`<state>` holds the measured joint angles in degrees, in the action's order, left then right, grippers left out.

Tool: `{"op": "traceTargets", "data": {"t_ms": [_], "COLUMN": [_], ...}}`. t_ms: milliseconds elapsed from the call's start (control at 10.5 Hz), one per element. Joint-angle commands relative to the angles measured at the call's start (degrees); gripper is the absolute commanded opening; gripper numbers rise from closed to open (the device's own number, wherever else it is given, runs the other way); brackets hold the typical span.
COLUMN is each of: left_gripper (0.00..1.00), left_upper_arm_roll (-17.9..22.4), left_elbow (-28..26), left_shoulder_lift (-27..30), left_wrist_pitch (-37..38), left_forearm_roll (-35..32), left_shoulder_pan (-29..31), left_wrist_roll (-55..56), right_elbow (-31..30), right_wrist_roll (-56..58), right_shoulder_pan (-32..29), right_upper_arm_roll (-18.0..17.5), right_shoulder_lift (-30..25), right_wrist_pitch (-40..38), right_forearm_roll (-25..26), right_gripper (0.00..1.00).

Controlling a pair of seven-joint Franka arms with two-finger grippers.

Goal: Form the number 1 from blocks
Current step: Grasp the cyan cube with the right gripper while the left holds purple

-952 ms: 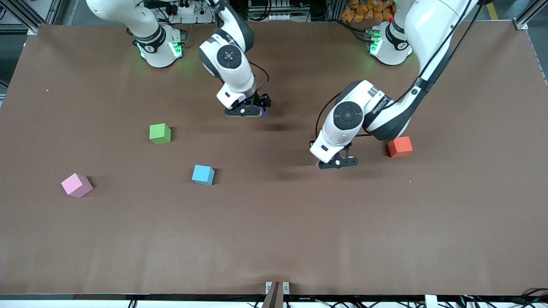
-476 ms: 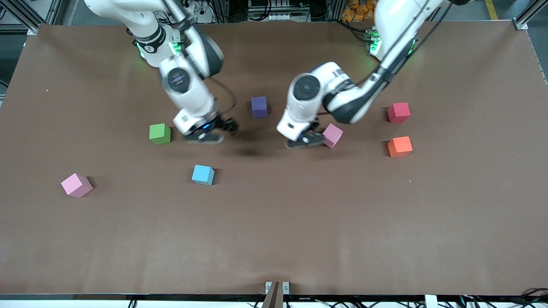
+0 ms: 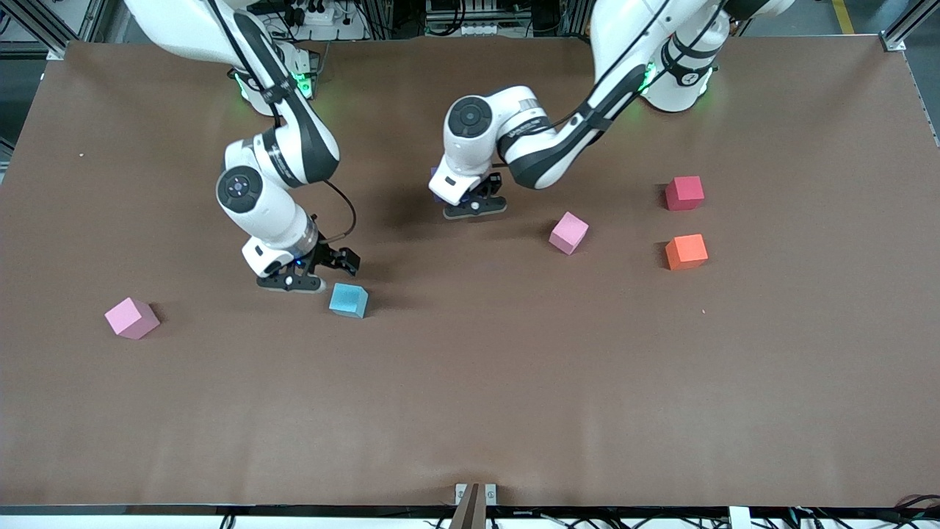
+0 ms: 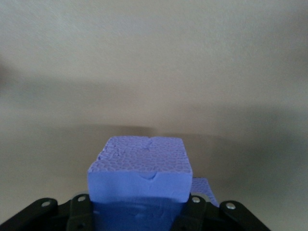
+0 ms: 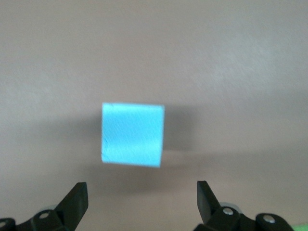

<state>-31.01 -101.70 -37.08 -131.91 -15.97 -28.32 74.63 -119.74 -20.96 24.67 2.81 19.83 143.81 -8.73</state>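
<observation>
- While I watch the feeds, the left gripper (image 3: 474,208) hangs over the middle of the brown tabletop (image 3: 514,382), its fingers (image 4: 197,211) clamped on a purple block (image 4: 140,171); in the front view only a sliver of that block shows beside the wrist.
- A second bit of purple peeks out just beside the held block in the left wrist view, too little for me to say what it is.
- My right gripper (image 3: 292,282) is low over the tabletop just beside the light blue block (image 3: 348,300), toward the right arm's end, with its fingers (image 5: 74,204) spread wide and gripping nothing; the right wrist view shows that block (image 5: 133,134) lying flat ahead of the fingertips, apart from them.
- One pink block (image 3: 131,317) lies well apart, toward the right arm's end.
- Another pink block (image 3: 569,232) sits near the middle, turned at an angle.
- Toward the left arm's end I see a red block (image 3: 684,192) and, nearer the front camera, an orange block (image 3: 686,251), close together but apart.
</observation>
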Motion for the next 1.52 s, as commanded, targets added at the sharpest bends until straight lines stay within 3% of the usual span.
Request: {"op": "traceTargets", "data": {"t_ms": [0,762,1143,1429], "left_gripper": [0.0,0.0,0.0,0.0], "left_upper_arm_roll": [3.76,4.21,5.69,6.76], "left_elbow": [4.66,7.92,7.92,8.01], "left_shoulder_lift": [-3.6,-7.39,-7.57,-7.57], "left_wrist_pitch": [-0.02,-0.02,-0.28,-1.51], "left_forearm_roll": [-2.4,-2.49,-2.4,-2.31], "left_shoulder_pan": [-4.19,-7.45,-9.73,-11.06], "left_wrist_roll": [3.06,4.29,4.38,4.38], "right_elbow": [7.66,9.0,7.94,6.54], "right_wrist_roll": [-1.1,-0.66,-0.75,-1.19], "right_shoulder_pan": [-0.06,0.56,0.3,-0.14], "right_upper_arm_roll": [0.0,0.7,0.79,0.79], "right_shoulder_lift": [6.25,12.94,12.34,10.23], "right_wrist_pitch": [-0.29,6.64,6.75,6.22], "right_forearm_roll": [0.82,0.91,0.82,0.82], "right_gripper": [1.0,1.0,0.58,0.53]}}
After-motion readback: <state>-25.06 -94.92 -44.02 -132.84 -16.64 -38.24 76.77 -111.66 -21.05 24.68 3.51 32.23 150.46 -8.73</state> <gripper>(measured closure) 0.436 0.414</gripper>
